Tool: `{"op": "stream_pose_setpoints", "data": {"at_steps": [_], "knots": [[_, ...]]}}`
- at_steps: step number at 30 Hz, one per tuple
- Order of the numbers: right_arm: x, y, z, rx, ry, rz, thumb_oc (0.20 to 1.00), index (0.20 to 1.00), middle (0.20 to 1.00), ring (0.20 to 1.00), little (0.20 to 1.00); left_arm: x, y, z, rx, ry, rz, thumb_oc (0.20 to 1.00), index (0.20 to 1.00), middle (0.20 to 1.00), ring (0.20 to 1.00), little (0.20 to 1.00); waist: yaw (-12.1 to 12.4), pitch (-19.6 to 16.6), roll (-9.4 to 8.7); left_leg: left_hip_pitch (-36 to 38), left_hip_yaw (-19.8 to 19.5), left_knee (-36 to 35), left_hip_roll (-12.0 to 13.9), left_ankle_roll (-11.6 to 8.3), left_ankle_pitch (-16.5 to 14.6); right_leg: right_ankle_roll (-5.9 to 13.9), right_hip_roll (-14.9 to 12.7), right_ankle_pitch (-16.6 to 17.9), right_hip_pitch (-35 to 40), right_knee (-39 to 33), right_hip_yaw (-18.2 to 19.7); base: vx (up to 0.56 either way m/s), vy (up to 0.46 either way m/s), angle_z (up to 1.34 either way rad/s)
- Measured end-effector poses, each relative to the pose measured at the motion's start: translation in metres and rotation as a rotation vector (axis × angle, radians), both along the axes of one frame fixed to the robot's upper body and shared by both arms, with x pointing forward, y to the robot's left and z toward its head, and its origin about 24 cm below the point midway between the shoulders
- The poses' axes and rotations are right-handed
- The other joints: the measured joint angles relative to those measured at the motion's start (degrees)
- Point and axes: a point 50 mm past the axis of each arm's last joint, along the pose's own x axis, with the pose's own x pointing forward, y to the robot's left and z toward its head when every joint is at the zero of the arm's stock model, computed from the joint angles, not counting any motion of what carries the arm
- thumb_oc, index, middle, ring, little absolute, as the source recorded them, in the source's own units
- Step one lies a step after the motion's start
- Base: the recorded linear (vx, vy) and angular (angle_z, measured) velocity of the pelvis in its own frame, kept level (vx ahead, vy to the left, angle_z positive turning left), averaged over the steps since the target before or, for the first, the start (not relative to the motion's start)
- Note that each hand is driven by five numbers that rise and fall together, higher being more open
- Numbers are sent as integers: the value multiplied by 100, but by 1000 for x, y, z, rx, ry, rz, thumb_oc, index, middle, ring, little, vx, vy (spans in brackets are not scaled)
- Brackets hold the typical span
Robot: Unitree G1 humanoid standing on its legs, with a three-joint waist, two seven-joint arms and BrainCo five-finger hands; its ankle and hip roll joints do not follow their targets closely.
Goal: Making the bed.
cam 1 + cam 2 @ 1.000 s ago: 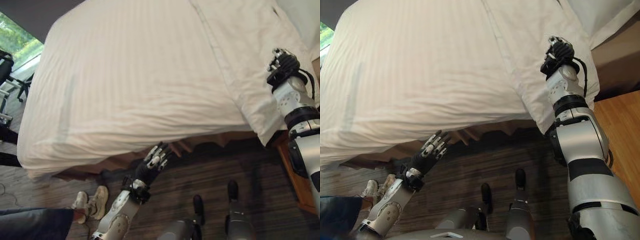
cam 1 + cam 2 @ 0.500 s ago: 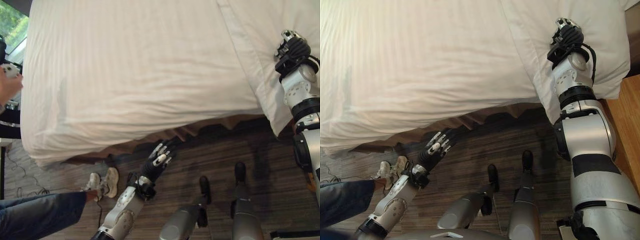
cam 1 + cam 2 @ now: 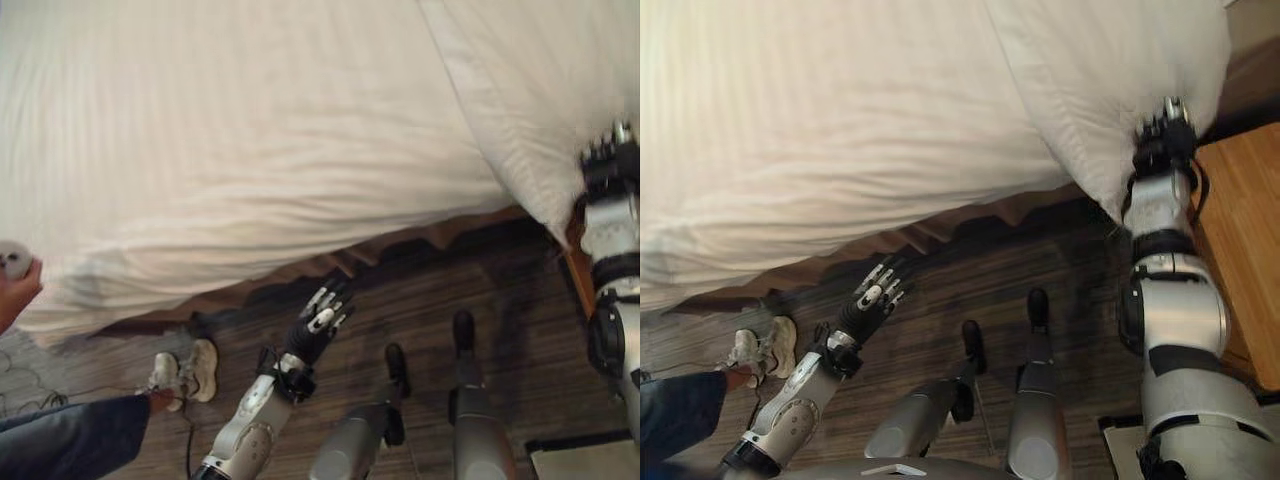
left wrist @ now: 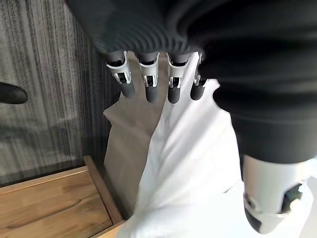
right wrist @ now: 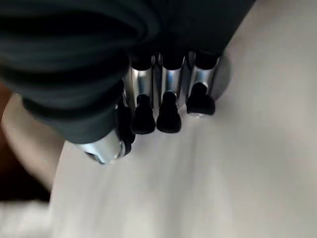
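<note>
Two hands in play: the right hand (image 3: 1167, 140), fingers (image 5: 168, 106) closed on the edge of the duvet near the bedside table, is nearer; the left hand (image 3: 315, 325) hangs relaxed below the duvet (image 3: 230, 140).

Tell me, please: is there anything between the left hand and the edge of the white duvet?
Nothing visible blocks it. The left hand hangs open over the dark floor, just below the duvet edge.
</note>
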Motion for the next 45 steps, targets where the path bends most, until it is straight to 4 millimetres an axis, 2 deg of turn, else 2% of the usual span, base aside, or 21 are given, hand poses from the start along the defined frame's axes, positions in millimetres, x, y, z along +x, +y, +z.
{"op": "stream_pose_setpoints", "data": {"at_steps": [1,2,4,6,7,12,16,18,20,22,23,25,26,28,31,32,33,35,37,40,45], "knots": [[-12,-7,-24,35,50,-31,200,200,200,200,200,1,0,1,-8,-2,10,1000,1000,1000,1000,1000,-17,38,3,0,34,0,1,0,0,-12,-1,34,-7,1,24,-16,0,-16],[-36,-15,-69,104,170,-88,200,200,200,200,200,2,4,2,-19,-4,42,1000,1000,1000,1000,1000,-136,114,12,18,64,-1,-4,0,0,-10,-11,38,-4,1,65,-21,3,-17],[-55,-15,-100,129,245,-110,200,200,200,200,200,5,9,4,-21,-14,71,1000,1000,1000,1000,1000,-253,181,23,52,64,-3,-2,-1,-1,-5,-5,35,15,1,95,-16,3,-13],[-66,-11,-119,141,294,-108,200,200,200,200,200,7,15,5,-18,-24,98,1000,1000,1000,1000,1000,-388,200,28,61,67,-32,3,0,-3,30,3,9,16,0,98,-28,9,-6],[-69,-8,-124,137,302,-99,200,200,200,200,200,8,16,6,-19,-27,103,1000,1000,1000,1000,1000,-461,206,41,84,71,-33,4,0,-2,30,5,20,32,0,106,-28,15,-5],[-71,0,-123,63,276,-38,200,200,200,200,200,7,15,6,-24,-27,106,1000,1000,1000,1000,1000,-446,209,55,188,87,-34,19,-8,-10,38,30,44,122,0,165,-13,-13,-1],[-80,28,-133,-35,254,96,200,200,200,200,200,6,24,-4,43,-12,158,1000,1000,1000,1000,1000,-464,230,15,502,24,-33,106,-31,-25,15,96,15,471,1,66,23,-77,8],[-95,46,-146,-93,281,183,200,200,200,200,200,6,33,-19,74,40,211,1000,1000,1000,1000,1000,-500,261,-51,849,-93,-33,185,-71,-54,-31,153,-85,862,0,-62,32,-28,19],[-112,70,-172,-92,361,265,200,200,200,200,200,-7,52,-41,170,132,244,1000,1000,1000,1000,1000,-562,66,-421,1083,-121,-33,296,-128,-144,-67,250,-202,1137,0,-103,37,-6,4],[-122,79,-184,-92,401,292,200,200,200,200,200,-14,60,-53,236,184,242,1000,1000,1000,1000,1000,-590,-51,-659,1220,-167,-33,334,-162,-169,-80,285,-212,1263,1,-139,30,-2,7],[-135,86,-193,-109,439,329,1000,1000,1000,1000,1000,-22,63,-62,274,232,232,1000,1000,1000,1000,1000,-593,-237,-886,1289,-219,-30,360,-166,-164,-110,310,-241,1343,1,-185,18,19,11],[-147,91,-200,-137,482,364,1000,1000,1000,1000,1000,-30,65,-73,289,280,225,1000,1000,1000,1000,1000,-569,-363,-1091,1498,-230,-32,393,-192,-177,-138,332,-284,1570,2,-220,26,16,8],[-158,100,-210,-128,523,400,1000,1000,1000,1000,1000,-41,67,-84,321,338,212,1000,1000,1000,1000,1000,-581,-552,-1275,1728,-251,-31,436,-189,-229,-150,372,-298,1826,1,-245,10,13,6],[-167,118,-221,-130,569,467,1000,1000,1000,1000,1000,-54,71,-97,360,408,210,1000,1000,1000,1000,1000,-558,-933,-1487,1943,-259,-33,475,-163,-342,-153,407,-412,2062,-1,-270,-11,16,2],[-175,147,-232,-163,609,601,1000,1000,1000,1000,1000,-63,72,-104,371,453,219,1000,1000,1000,1000,1000,-404,-1553,-1790,2080,-255,-33,495,-161,-390,-146,423,-458,2195,-6,-267,-5,8,1],[-177,154,-234,-147,613,614,1000,1000,1000,1000,1000,-64,72,-105,383,458,220,1000,1000,1000,1000,1000,-383,-1638,-1859,2114,-286,-33,492,-181,-404,-141,419,-468,2240,-6,-294,-7,46,9],[-179,159,-236,-133,617,625,1000,1000,1000,1000,1000,-66,73,-105,395,464,221,1000,1000,1000,1000,1000,-378,-1706,-1847,2116,-310,-33,490,-181,-406,-150,413,-488,2248,-6,-312,-18,59,22],[-190,172,-242,-121,638,665,1000,1000,1000,1000,1000,-70,72,-108,388,481,248,1000,1000,1000,1000,1000,-248,-1846,-1956,2276,-402,-33,473,-153,-411,-132,370,-526,2454,-27,-405,-20,34,21],[-197,171,-245,-128,663,666,1000,1000,1000,1000,1000,-74,71,-109,384,492,263,1000,1000,1000,1000,1000,-136,-1905,-1928,2267,-420,-34,449,-141,-412,-114,339,-544,2456,-27,-413,-3,21,12],[-209,164,-250,-190,711,684,1000,1000,1000,1000,1000,-81,74,-112,385,523,301,1000,1000,1000,1000,1000,-127,-1911,-1865,2249,-574,-33,388,-75,-364,-104,262,-542,2502,-27,-560,0,25,25],[-213,161,-246,-228,722,660,1000,1000,1000,1000,1000,-87,76,-114,370,554,377,1000,1000,1000,1000,1000,-116,-1942,-1827,2241,-660,-33,392,-47,-342,-104,259,-543,2525,-28,-635,-4,18,8]]}}
